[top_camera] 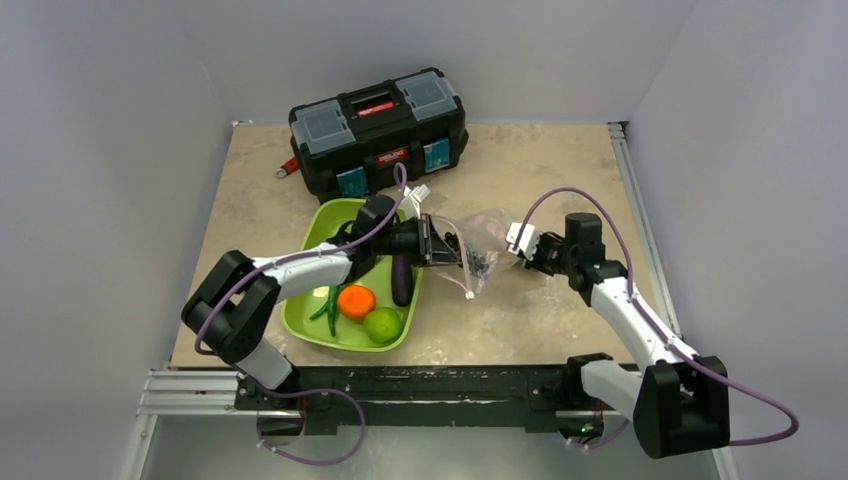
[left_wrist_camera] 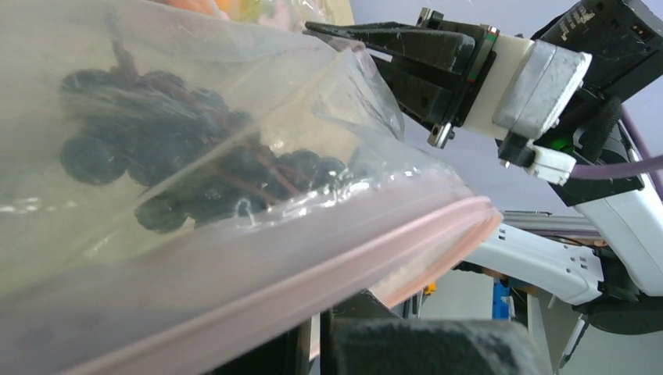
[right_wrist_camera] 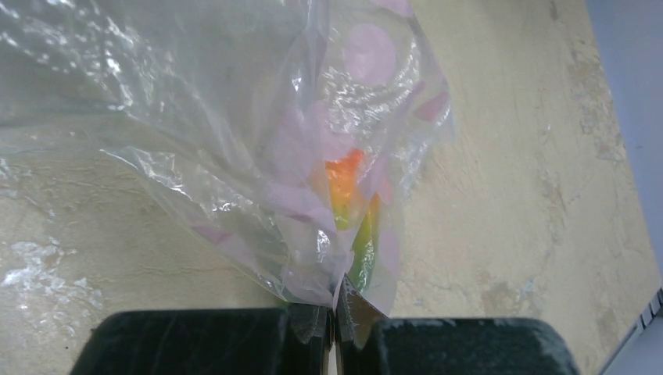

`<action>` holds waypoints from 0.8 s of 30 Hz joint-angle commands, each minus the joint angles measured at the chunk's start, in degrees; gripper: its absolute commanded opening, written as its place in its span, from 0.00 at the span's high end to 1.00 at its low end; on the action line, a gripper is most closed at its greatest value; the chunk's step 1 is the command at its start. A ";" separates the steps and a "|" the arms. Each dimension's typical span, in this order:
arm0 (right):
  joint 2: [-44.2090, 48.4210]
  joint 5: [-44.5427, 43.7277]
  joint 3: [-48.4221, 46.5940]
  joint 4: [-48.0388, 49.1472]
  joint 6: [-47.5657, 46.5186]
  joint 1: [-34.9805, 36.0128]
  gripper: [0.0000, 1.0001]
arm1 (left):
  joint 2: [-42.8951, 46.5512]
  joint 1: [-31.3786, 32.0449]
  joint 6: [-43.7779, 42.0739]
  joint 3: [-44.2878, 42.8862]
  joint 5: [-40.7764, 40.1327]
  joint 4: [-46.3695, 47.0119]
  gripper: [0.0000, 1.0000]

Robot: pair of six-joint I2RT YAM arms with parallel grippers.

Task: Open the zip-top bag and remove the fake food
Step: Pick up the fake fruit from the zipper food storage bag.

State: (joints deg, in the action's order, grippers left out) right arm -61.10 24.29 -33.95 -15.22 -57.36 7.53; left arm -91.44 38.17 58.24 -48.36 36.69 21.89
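Observation:
The clear zip-top bag [top_camera: 478, 250] hangs above the table between both grippers. My left gripper [top_camera: 452, 250] is shut inside its mouth, by the pink zip strip [left_wrist_camera: 258, 273]. Its dark fingers [left_wrist_camera: 422, 344] sit under the strip. Dark berries [left_wrist_camera: 156, 156] lie inside the bag. My right gripper [top_camera: 512, 243] is shut on the bag's other end, pinching a fold of plastic [right_wrist_camera: 335, 301]. An orange-green patch [right_wrist_camera: 349, 195] shows through the plastic there. An eggplant [top_camera: 402, 280], an orange [top_camera: 355, 300], a lime [top_camera: 382, 325] and green chili peppers [top_camera: 328, 300] lie in the tray.
The lime-green tray [top_camera: 303, 318] sits left of centre under the left arm. A black toolbox [top_camera: 380, 130] stands at the back, with a red-handled tool [top_camera: 288, 167] at its left. Grey walls close in the table on three sides.

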 commanded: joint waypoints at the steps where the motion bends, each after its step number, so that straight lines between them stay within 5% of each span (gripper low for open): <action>1: 0.30 -5.15 1.51 5.43 2.96 -1.20 1.00 | 5.11 -1.43 -0.28 0.90 3.28 2.95 1.00; 24: 0.42 -3.63 1.72 5.26 4.09 -2.14 1.00 | 25.98 -3.09 -11.45 8.80 1.91 -14.48 1.00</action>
State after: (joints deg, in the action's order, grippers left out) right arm -61.10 20.08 -32.08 -11.09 -54.13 5.76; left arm -69.06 35.75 49.95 -39.90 38.79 9.04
